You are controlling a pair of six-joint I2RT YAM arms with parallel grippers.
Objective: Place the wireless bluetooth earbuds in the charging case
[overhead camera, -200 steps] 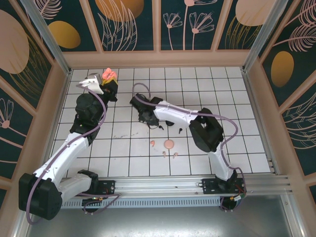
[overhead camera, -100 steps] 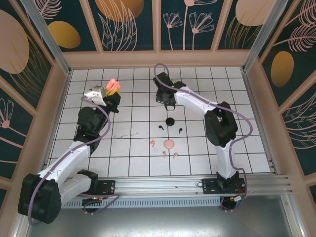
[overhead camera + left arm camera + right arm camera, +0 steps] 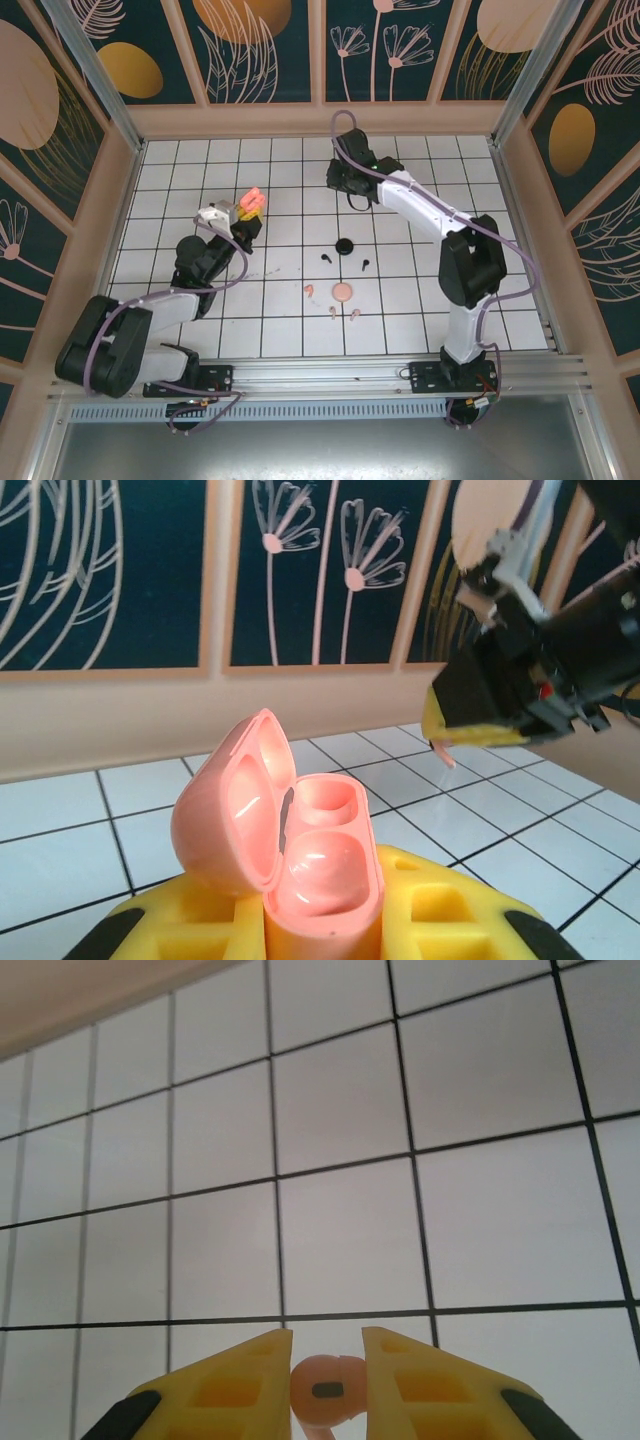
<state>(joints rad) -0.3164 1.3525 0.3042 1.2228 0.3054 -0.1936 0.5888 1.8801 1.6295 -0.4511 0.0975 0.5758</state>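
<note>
**tilefan:** How far along is this? Any buds in yet?

**yam_watcher:** Nope, early days I'd say. One pink earbud (image 3: 322,1392) is pinched between the yellow fingers of the right end effector (image 3: 327,1345), which is closed down snug on it and up in the air over the far tiles. It's a glossy little rounded thing with a dark oval spot facing the wrist camera. I can't see the stem from there.

**tilefan:** And the case?

**yam_watcher:** The charging case (image 3: 320,880) is clamped at its base in the left end effector (image 3: 325,925), held off the surface (image 3: 500,290) with the lid flipped open. It's the same pale pink and shiny, and both wells look empty to me. The two arms are well apart, so the actual insert isn't done yet.

**tilefan:** What's left on the tiles?

**yam_watcher:** Plenty. The other pink earbuds (image 3: 333,311), three of them, lie near a round pink case (image 3: 342,292). Two black earbuds (image 3: 326,257) sit just beside a black round case (image 3: 345,246). So there's basically everything left to do. My guess is that lining up such a tiny, slippery bud with a well is the fiddly part.
</note>
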